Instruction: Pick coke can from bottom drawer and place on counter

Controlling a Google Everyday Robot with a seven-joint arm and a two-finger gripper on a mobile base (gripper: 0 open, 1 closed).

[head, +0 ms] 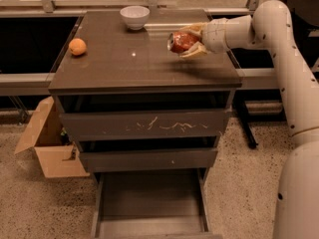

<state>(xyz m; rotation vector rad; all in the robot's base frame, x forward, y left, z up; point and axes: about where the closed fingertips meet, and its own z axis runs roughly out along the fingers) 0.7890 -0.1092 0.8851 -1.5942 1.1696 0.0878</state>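
White arm [291,78] was raised at the right, bent at the elbow, forearm held level and pointed left. Gripper [185,42] was carried at its left end, tan fingers [193,51] opening around coke can [178,40].

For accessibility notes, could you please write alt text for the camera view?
The gripper is opening around a red coke can sideways over the right of the counter. An orange and a white bowl sit on it; the bottom drawer is open.
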